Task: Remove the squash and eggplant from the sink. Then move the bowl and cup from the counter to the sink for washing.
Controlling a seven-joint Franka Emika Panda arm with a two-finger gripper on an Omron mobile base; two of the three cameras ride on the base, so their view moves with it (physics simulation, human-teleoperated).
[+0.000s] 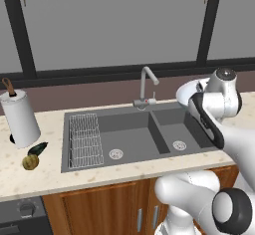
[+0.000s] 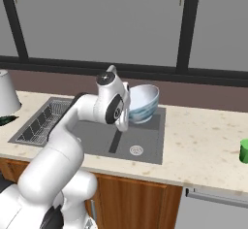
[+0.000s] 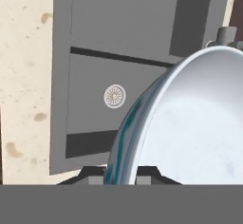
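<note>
Arm w/ gripper (image 3: 121, 173) holds the bowl (image 2: 142, 103) up over the right basin of the sink (image 2: 150, 148). Jaws nearly closed, pinched on the bowl's rim: hand view has the rim edge running down between the two dark tips. Bowl tilted on edge, white inside facing toward the hand, blue-streaked outside away from it. It hangs clear of the basin floor, above the round drain (image 3: 114, 96).

Squash (image 1: 30, 162) sits on the worktop (image 1: 30, 179) left of the sink, w/ the eggplant (image 1: 37, 149) just behind it, the two touching or nearly so; can't tell which. Both lie near the foot of a white paper-towel roll (image 1: 20, 118), out of the basins.

Cup (image 2: 244, 151), green, stands on the worktop well to the right of the sink, at the edge of the right base view, well apart from the bowl.

Left basin carries a wire rack (image 1: 85, 139) along its left side. Steel faucet (image 1: 145, 87) rises behind the divider between the basins. Both basins otherwise bare in the left base view, drains showing. Wooden cabinet fronts (image 1: 99, 209) under the worktop.
</note>
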